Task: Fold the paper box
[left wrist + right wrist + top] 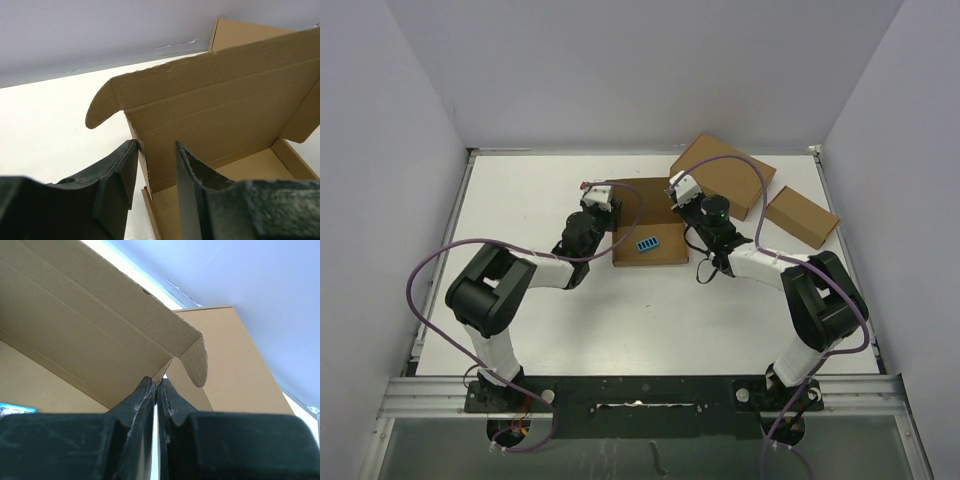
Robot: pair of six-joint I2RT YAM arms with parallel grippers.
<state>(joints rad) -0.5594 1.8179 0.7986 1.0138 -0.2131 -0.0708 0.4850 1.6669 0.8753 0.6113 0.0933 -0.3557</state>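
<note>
Paper box [670, 252], left gripper [156, 145] parted — right gripper [157, 381] closed (corner)

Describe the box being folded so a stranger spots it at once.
Find the centre of the white table. The paper box sits there, lid raised. Unlike the larger closed box and the small closed box to its right, it holds a blue item.

Top camera looks down over the whole table [620, 320]; both wrist cameras face the paper box [670, 252] closely
</note>
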